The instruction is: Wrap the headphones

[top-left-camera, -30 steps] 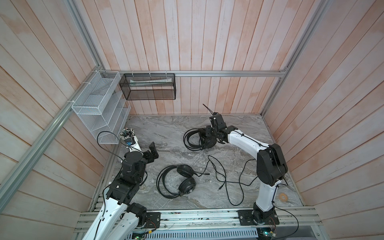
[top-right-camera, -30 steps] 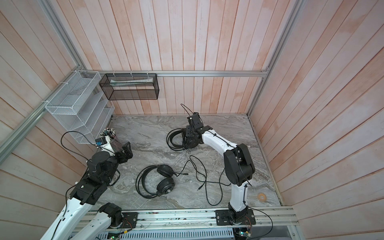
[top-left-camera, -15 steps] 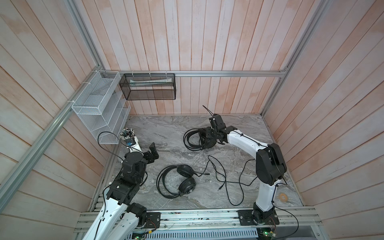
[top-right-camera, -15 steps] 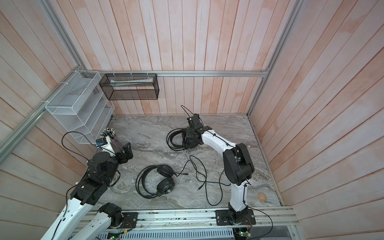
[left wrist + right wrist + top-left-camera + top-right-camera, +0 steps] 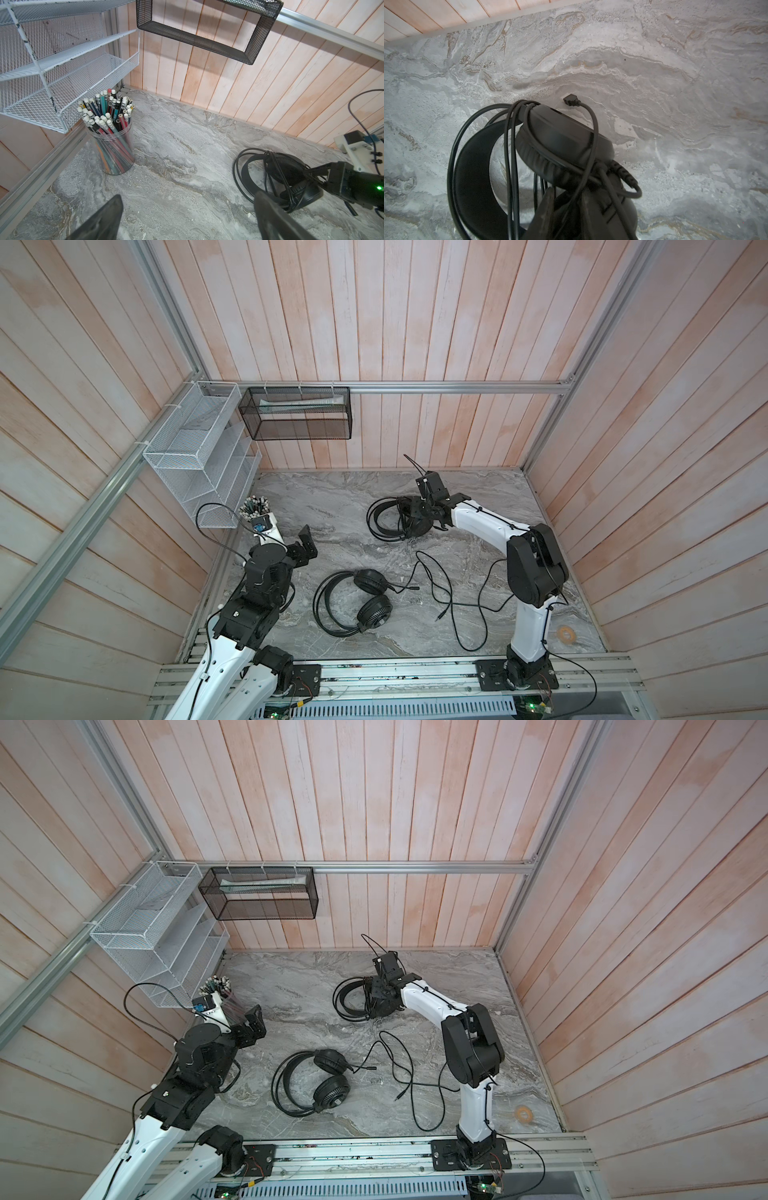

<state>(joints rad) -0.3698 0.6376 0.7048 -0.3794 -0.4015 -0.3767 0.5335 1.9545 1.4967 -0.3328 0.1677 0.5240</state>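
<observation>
Nothing much has moved since a second ago; the left arm sits where it was, and the right gripper is a little lower. A black padded headset [image 5: 288, 168] lies at the back of the grey marble table [image 5: 340, 506], with its thin cable looped round it. The white right arm stretches low to it. The right gripper [image 5: 569, 216] has narrow jaws with cable strands between them, but it is too dark to tell if they pinch. A second black headset [image 5: 374, 612] lies flat near the front, and its loose cable [image 5: 453, 605] is spread out. The left gripper [image 5: 187, 224] hovers with its jaws wide.

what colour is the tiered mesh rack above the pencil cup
The tiered mesh rack is white, paint chipped in spots; clearest in the left wrist view.
</observation>
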